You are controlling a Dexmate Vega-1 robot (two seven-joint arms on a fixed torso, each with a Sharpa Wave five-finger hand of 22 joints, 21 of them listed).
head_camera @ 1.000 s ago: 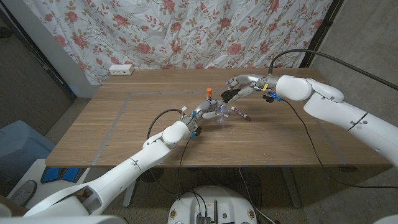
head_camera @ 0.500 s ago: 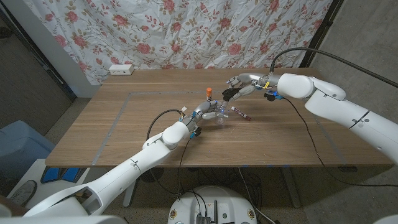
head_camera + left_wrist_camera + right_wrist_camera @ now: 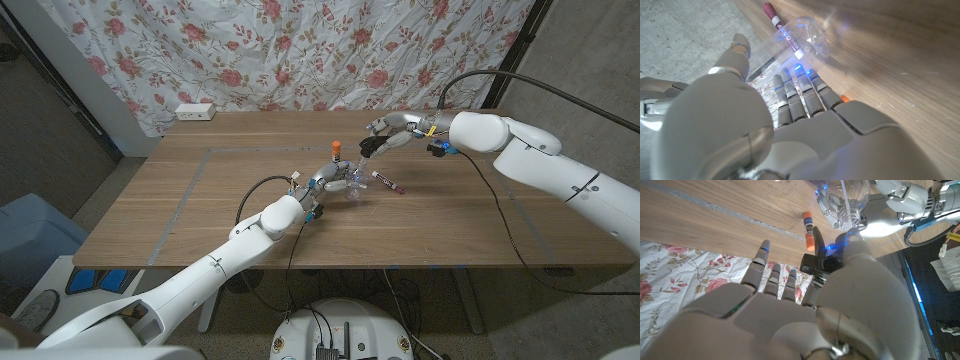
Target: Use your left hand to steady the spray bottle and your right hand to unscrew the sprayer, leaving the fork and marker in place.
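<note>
The clear spray bottle (image 3: 350, 186) stands upright at mid-table, and my left hand (image 3: 326, 183) grips its body. In the right wrist view its neck (image 3: 852, 218) is open, with a thin tube inside the bottle. My right hand (image 3: 392, 135) is above and beyond the bottle and pinches the black sprayer (image 3: 368, 148), which also appears in the right wrist view (image 3: 815, 265). A marker with a maroon cap (image 3: 388, 183) lies just right of the bottle; in the left wrist view this marker (image 3: 782, 30) shows past the bottle (image 3: 807, 37).
An orange-tipped stick (image 3: 337, 149) sits just beyond the bottle and also appears in the right wrist view (image 3: 810, 230). A white power strip (image 3: 195, 112) lies at the table's far left edge. Grey tape lines (image 3: 200, 170) cross the wood. A floral curtain hangs behind.
My right hand has lifted a little up and away from the bottle with the black sprayer. The left hand and the bottle have stayed put.
</note>
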